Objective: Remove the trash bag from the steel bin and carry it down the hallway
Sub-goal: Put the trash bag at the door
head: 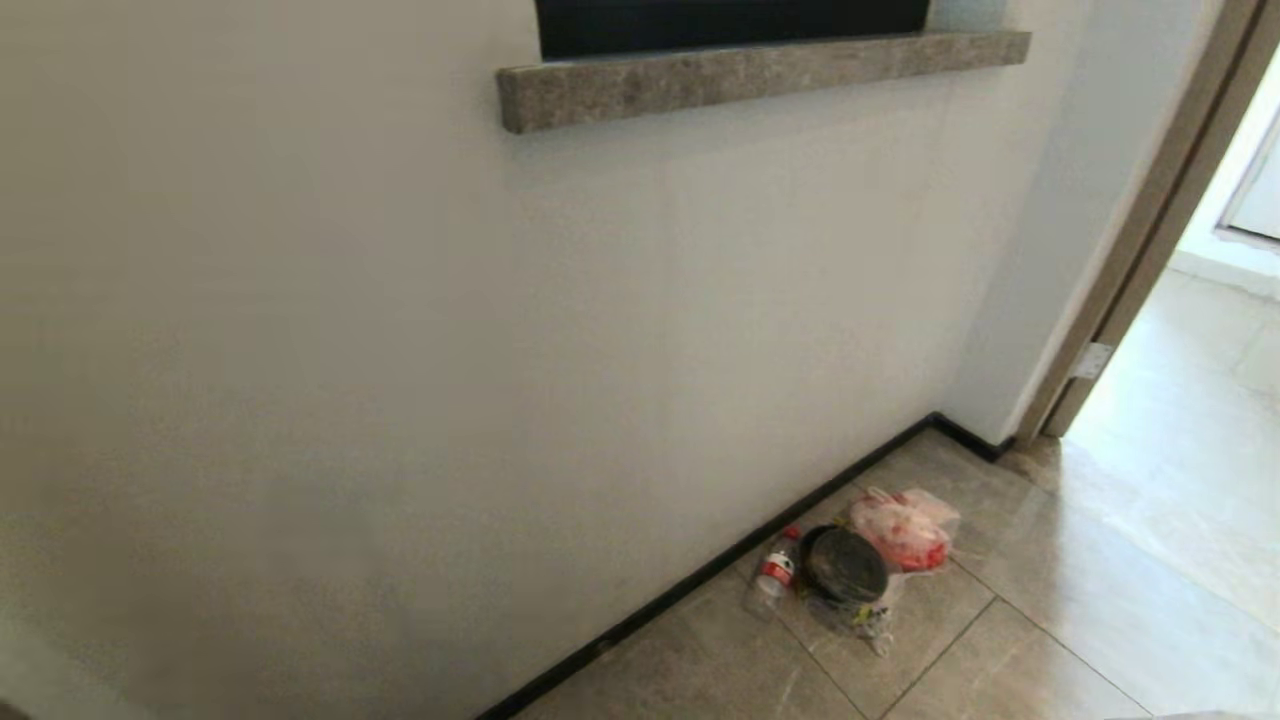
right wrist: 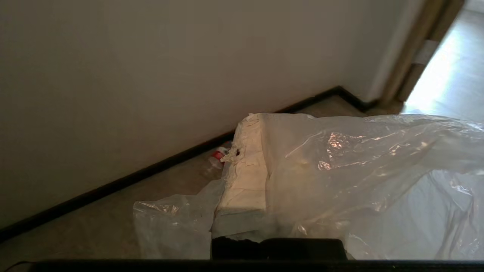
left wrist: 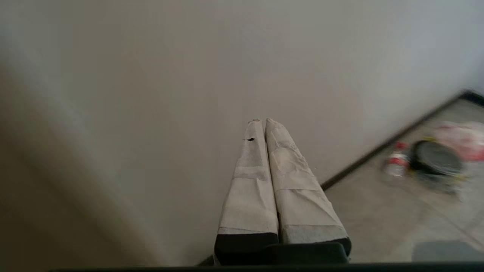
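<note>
I found the right gripper [right wrist: 252, 124] pinched on the trash bag [right wrist: 363, 166] — its taped fingers pressed together, with the clear crinkled film draped over one side and hanging below the wrist. The bag was therefore off the floor and in my hold; no steel bin appeared in any view. The left gripper [left wrist: 261, 121] was pressed together on nothing, pointing at the white wall [head: 400, 350]. Neither arm showed in the head view.

Ahead, against the dark skirting [head: 700, 575], lay a small water bottle [head: 776, 570], a round black lid or dish [head: 845, 565] and a red-and-white plastic packet [head: 905, 528], close together. The open doorway [head: 1180, 420] stood to the right, onto glossy tiles.

My judgement: the carry was in hand. To do it well I would keep the pinch firm, hold the bag clear of the base's wheels, steer wide of the litter, and turn slowly toward the doorway — thin film can slip or tear if snagged.
</note>
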### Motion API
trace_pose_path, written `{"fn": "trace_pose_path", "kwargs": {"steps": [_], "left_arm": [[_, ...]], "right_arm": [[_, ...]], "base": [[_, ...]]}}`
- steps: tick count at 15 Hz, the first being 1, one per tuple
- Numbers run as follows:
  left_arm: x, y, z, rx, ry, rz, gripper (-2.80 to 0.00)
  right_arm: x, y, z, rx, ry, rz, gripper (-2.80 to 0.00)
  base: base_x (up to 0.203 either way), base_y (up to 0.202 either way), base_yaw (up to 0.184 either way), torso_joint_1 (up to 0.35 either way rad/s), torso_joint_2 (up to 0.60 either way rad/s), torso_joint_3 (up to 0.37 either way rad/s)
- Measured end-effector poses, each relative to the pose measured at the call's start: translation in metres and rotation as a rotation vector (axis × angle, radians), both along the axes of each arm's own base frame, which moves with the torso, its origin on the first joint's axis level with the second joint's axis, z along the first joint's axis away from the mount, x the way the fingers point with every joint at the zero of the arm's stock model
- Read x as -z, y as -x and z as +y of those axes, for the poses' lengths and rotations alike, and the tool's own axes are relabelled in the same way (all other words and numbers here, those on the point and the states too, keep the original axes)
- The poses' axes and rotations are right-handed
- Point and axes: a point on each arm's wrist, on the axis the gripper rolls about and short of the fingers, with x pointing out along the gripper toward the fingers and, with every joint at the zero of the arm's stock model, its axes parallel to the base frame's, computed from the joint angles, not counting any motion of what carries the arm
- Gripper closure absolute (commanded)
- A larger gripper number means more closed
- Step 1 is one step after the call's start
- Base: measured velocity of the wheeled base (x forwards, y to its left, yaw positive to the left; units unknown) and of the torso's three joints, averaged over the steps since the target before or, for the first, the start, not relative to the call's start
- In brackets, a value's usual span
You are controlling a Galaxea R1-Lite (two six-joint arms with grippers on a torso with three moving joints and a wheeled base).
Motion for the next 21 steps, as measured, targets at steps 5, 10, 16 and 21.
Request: {"fn": "trace_pose_path", "kwargs": {"steps": [5,10,16,21], "left_arm": [[0.0000,0.0000,0.0000,0.001,0.000,0.000,0.00],[-0.0002,0.0000,0.0000,0.000,0.001,-0.002,0.00],[-0.0001,0.0000,0.0000,0.000,0.005,-0.001,0.00],[-0.0001,0.0000,0.0000,0.000,0.005,-0.001,0.00]], "right_arm": [[0.0000,0.0000,0.0000,-0.001,0.001,0.000,0.00],[0.0000,0.0000,0.0000,-0.001,0.001,0.000,0.00],[0.0001,0.0000,0.0000,-0.001,-0.001,0.000,0.00],[0.0000,0.0000,0.0000,-0.003,-0.001,0.000,0.00]], "base": [[0.002,-0.009,0.172,0.001,0.00,0.001],[0.001,-0.009,0.172,-0.002,0.00,0.004],[0.001,-0.009,0.161,0.003,0.00,-0.009],[0.000,-0.003,0.017,0.001,0.00,-0.163]]}}
